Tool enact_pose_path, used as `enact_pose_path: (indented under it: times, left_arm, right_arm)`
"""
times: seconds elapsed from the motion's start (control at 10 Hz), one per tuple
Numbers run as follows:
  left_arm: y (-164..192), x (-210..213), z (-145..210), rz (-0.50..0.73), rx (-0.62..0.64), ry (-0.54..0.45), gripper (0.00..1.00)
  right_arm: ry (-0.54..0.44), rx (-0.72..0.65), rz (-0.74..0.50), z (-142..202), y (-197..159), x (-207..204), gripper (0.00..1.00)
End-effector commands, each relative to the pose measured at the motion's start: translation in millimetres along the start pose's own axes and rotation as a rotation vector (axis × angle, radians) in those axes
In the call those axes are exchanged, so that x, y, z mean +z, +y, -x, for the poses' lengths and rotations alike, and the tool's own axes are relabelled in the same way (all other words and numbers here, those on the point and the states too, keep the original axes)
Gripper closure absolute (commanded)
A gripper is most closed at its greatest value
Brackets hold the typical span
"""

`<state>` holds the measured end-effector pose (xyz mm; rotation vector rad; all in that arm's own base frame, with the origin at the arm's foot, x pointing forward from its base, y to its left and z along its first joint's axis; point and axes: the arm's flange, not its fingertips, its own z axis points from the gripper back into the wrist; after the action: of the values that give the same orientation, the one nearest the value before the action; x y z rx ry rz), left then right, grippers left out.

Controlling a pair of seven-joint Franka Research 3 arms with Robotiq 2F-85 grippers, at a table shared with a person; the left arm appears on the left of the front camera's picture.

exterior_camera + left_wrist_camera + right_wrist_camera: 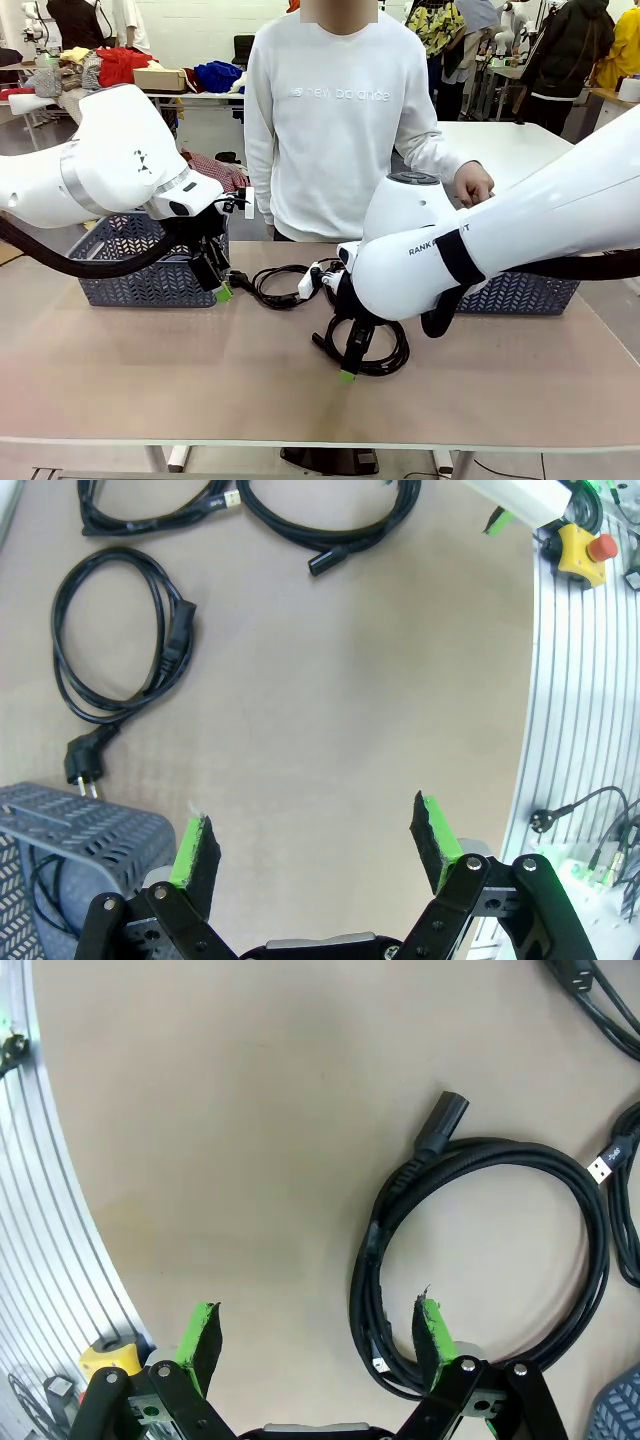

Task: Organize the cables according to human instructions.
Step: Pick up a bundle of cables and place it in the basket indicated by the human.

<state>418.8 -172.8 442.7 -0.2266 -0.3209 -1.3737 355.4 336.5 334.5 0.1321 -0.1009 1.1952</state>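
Big tan table (150, 380), with a grey mesh basket (140, 270) on the robot's left side. The right gripper (315, 1310) is the one to watch. Its jaws are wide and empty, low over the coiled power cable (500, 1150) lying mid-table. The coil's near strand runs between the pads, crosswise to the way they close, so I'd guess it just drops and pinches. The left gripper (315, 830) is wide open too, over bare tabletop. Its closest coil, the two-pin plug cable (60, 640), is well off to one side by the basket.
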Motion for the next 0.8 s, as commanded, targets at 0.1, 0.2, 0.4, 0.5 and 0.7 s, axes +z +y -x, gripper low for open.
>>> enact_pose_path:
  times: [0.1, 0.2, 0.4, 0.5, 0.7]
  left_arm:
    - [-1, 0, 1, -0.001, 0.01, -0.001, 0.0]
    - [-1, 0, 1, -0.001, 0.01, -0.001, 0.0]
    - [-1, 0, 1, -0.001, 0.01, -0.001, 0.0]
    - [-1, 0, 1, -0.001, 0.01, -0.001, 0.0]
    - [-1, 0, 1, -0.001, 0.01, -0.001, 0.0]
  right_arm:
    - [0.02, -0.015, 0.0, -16, -11, -7, 0.0]
    - [0.027, -0.014, -0.002, -18, -14, -10, 0.0]
    - [0.037, -0.012, -0.004, -22, -19, -16, 0.0]
    - [0.053, -0.011, -0.002, -23, -21, -19, 0.0]
    - [0.077, -0.01, 0.004, -25, -25, -25, 0.0]
